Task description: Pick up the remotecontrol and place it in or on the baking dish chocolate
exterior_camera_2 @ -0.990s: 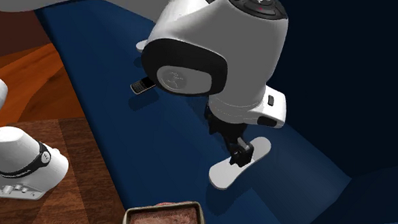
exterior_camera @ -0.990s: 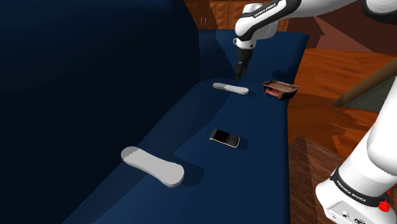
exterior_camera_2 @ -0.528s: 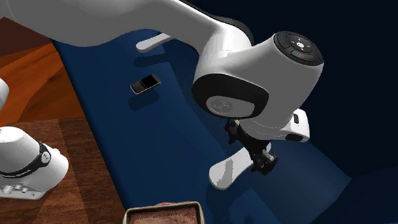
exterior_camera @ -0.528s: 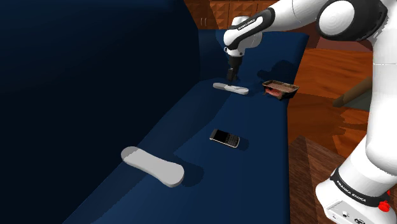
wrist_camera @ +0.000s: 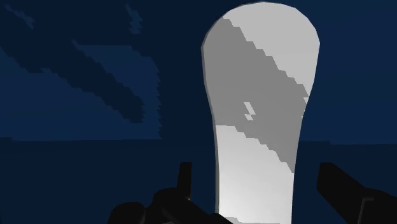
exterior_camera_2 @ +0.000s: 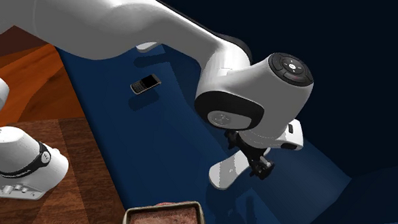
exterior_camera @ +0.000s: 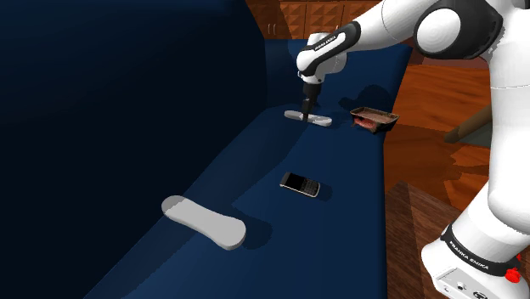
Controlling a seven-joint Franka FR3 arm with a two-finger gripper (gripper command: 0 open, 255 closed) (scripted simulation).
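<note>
Lying flat on the seat of a dark blue sofa (exterior_camera: 255,153) is a long, pale grey remote control (exterior_camera: 311,118) (exterior_camera_2: 226,173) (wrist_camera: 261,108). It is at the far end of the seat in the shoulder view. It is plain grey and white, and wider at one end.

Just beside it, toward the shoulder view's right, sits a small brown baking dish (exterior_camera: 374,110) (exterior_camera_2: 163,207) near the front edge of the seat. The dish and the remote control are not touching. Closer to the stand, a black phone (exterior_camera: 300,183) (exterior_camera_2: 146,83) lies on the seat, well apart from both. Closer again lies a second grey remote (exterior_camera: 204,222), bigger in the shoulder view. Nothing lies between the remote control and the dish. A brown wooden floor (exterior_camera: 433,93) shows past the sofa.

The black pincer (exterior_camera: 305,110) (exterior_camera_2: 260,168) (wrist_camera: 257,175) points down right over the remote control, near its middle. In the wrist view its two fingers (wrist_camera: 334,181) stand apart, one on each side of the remote control's narrow part. A strip of blue shows between each finger and the remote control, so they do not touch it. The pincer holds nothing.
</note>
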